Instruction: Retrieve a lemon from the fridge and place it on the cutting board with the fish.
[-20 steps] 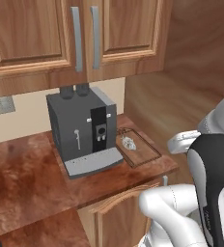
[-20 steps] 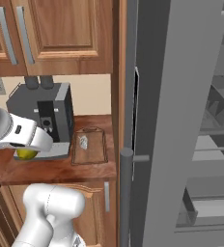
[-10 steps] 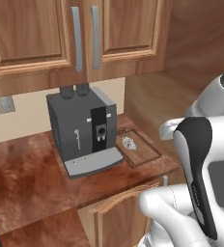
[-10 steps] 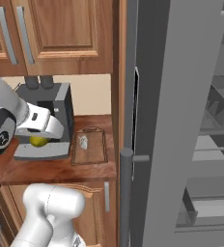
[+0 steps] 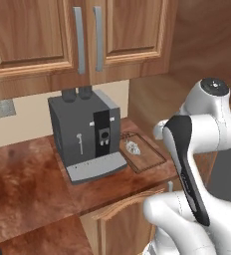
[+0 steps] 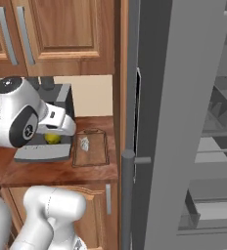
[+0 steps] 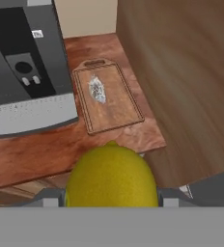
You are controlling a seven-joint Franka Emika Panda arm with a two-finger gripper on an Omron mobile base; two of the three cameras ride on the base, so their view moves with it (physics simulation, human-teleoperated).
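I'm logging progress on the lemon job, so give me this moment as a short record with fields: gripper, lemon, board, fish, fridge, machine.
gripper: shut on the lemon, above the counter's front edge, short of the board
lemon: yellow, held between the fingers, not yet on the board
board: flat on the counter, right of the coffee machine, beside the wooden side panel
fish: pale lump lying on the board, toward its far end
fridge: door open, shelves showing inside
coffee machine: dark grey, under the wall cabinets
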